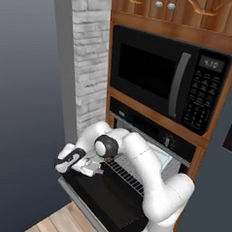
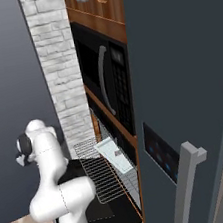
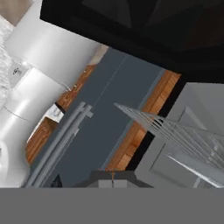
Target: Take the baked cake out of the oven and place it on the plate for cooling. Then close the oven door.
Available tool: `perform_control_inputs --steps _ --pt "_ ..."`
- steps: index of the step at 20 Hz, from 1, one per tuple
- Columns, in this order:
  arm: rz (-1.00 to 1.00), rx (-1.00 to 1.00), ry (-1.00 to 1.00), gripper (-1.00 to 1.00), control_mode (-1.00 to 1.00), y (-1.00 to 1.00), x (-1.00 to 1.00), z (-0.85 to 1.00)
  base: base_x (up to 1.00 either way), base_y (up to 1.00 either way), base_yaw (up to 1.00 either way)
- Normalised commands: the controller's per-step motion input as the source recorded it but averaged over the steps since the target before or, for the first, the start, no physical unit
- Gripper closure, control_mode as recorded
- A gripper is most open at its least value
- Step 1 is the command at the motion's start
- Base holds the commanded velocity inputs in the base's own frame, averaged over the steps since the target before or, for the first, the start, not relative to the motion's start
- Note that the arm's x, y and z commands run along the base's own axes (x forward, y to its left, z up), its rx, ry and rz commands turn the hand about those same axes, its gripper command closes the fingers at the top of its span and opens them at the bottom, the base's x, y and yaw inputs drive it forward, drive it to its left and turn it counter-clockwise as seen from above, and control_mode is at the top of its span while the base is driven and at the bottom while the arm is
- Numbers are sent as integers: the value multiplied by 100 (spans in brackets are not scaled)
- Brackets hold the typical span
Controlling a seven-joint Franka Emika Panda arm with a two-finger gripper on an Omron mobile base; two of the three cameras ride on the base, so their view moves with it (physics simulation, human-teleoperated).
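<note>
Closed fingers (image 1: 91, 169) hover over the lowered oven door (image 1: 103, 195).

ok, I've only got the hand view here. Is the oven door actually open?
Observer: Yes. In the left base view the oven door lies folded down flat.
Operator: Rack in or out?
Observer: Out. The wire rack sticks forward over the door.
Operator: Anything on it?
Observer: A pale flat tray sits on its back part, by the oven opening. I can't make out a cake.
Operator: And the gripper?
Observer: The gripper is shut, low over the left end of the door.
</note>
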Motion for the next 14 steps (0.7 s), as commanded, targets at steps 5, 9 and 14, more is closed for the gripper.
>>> perform_control_inputs --steps 5,9,14 --pt "0 30 -66 100 -100 0 -52 100 0 0 0" --pt "-1 18 -71 100 -100 0 -41 100 0 0 0" --pt "-7 11 -65 100 -100 -17 -41 100 0 0 0"
